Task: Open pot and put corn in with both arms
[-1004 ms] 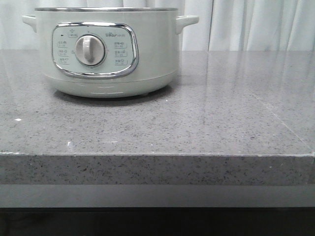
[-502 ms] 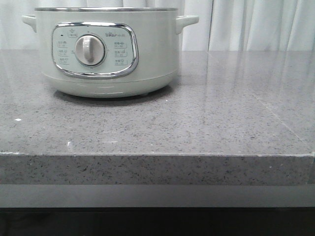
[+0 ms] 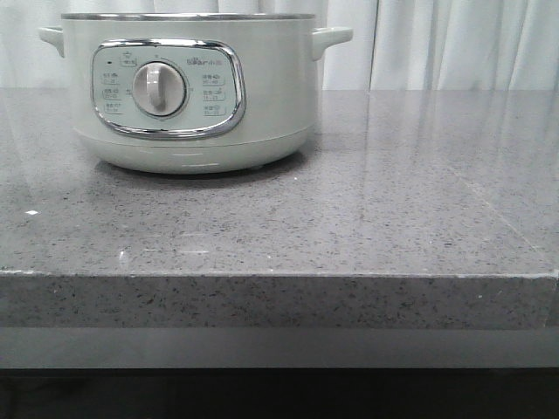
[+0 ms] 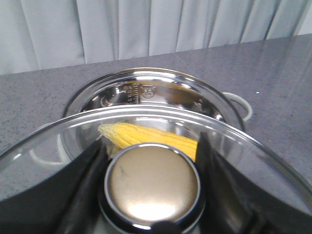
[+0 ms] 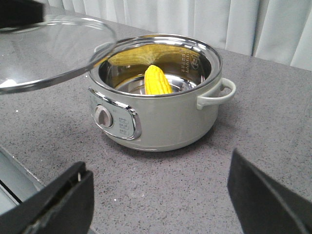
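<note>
The pale green-white pot (image 3: 188,96) stands at the back left of the grey counter, dial facing front. It is open, and it also shows in the right wrist view (image 5: 156,92). The yellow corn (image 5: 157,80) lies inside its steel bowl; it also shows in the left wrist view (image 4: 146,139). My left gripper (image 4: 151,183) is shut on the round metal knob (image 4: 152,180) of the glass lid (image 5: 48,48) and holds the lid in the air above and beside the pot. My right gripper (image 5: 161,195) is open and empty above the counter in front of the pot. Neither gripper shows in the front view.
The grey speckled counter (image 3: 393,201) stretches to the right of the pot, with its front edge (image 3: 279,275) near the camera. White curtains (image 3: 454,44) hang behind.
</note>
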### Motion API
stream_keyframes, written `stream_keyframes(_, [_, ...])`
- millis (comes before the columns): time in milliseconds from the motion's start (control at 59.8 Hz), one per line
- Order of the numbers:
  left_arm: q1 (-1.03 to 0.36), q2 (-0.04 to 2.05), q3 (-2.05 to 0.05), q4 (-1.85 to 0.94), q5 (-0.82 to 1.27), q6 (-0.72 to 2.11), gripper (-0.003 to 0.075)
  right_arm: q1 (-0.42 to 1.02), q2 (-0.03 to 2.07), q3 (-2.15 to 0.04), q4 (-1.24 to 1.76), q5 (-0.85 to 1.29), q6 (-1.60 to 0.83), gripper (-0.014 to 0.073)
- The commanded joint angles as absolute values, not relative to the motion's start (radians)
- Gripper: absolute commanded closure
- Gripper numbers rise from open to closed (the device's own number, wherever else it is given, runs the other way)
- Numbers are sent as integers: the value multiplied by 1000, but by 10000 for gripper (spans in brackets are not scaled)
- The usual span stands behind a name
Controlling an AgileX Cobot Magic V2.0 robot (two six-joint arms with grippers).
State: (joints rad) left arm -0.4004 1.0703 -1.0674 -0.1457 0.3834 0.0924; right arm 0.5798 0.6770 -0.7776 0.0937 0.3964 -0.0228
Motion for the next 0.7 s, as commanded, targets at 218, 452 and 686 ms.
stream_keyframes(218, [-388, 1319, -1338, -168, 234, 85, 501, 583, 673, -803, 96, 313, -22, 12])
stream_keyframes(452, [-397, 1450, -1450, -215, 192, 85, 501, 583, 673, -803, 96, 313, -22, 12])
stream_keyframes(686, [-419, 1525, -1477, -200, 101, 92, 501, 583, 673, -803, 96, 313, -22, 12])
